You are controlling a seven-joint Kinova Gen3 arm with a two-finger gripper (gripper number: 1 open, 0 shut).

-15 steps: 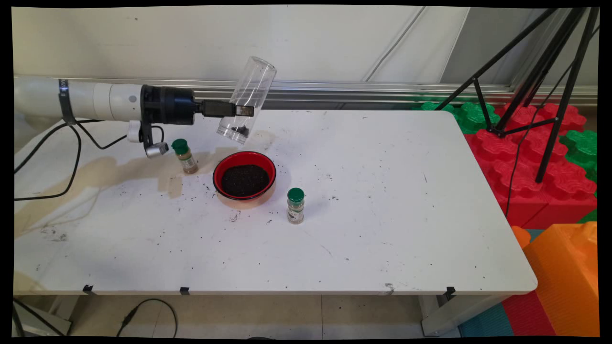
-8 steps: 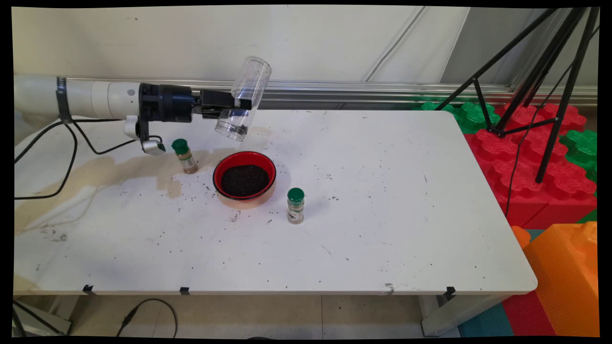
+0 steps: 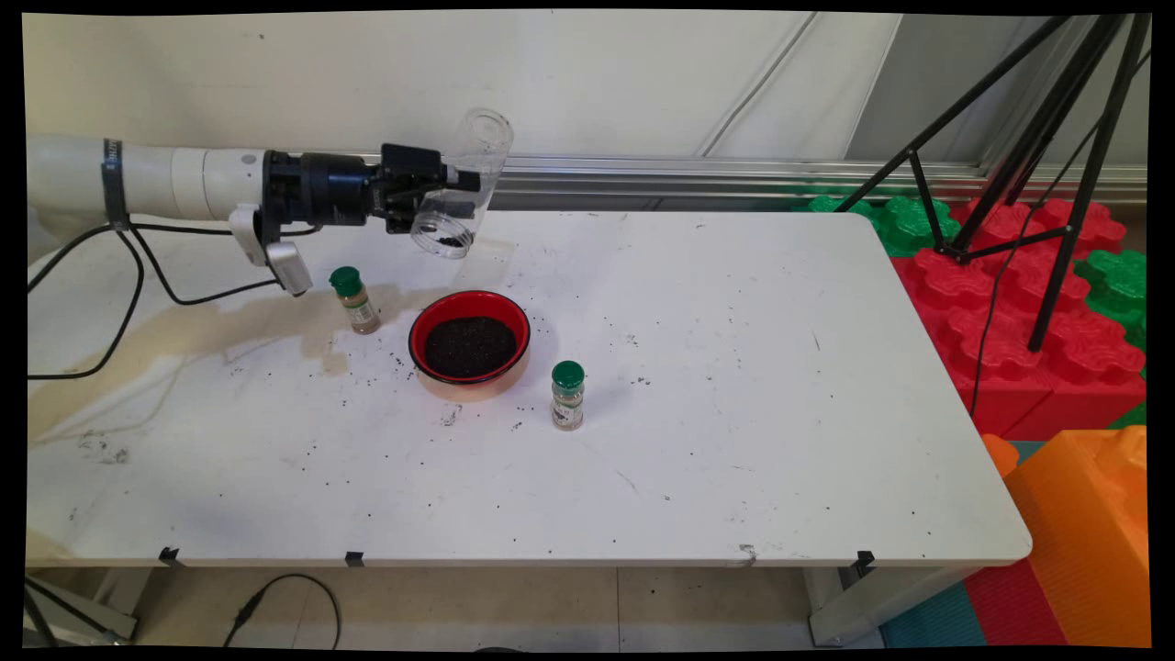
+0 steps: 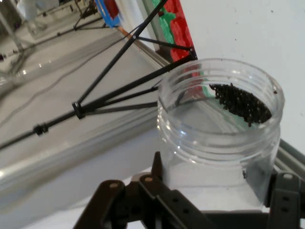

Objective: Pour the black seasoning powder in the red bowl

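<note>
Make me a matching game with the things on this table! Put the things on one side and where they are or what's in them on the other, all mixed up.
Things:
1. clear jar
2. red bowl
3. left spice bottle
4. right spice bottle

Places or states:
A. stands right of the bowl, nearer the front edge
B. tilted in the air, held in the jaws
C. full of dark grains
D. stands left of the bowl, under the arm

Pairs: 1-B, 2-C, 3-D, 4-A
</note>
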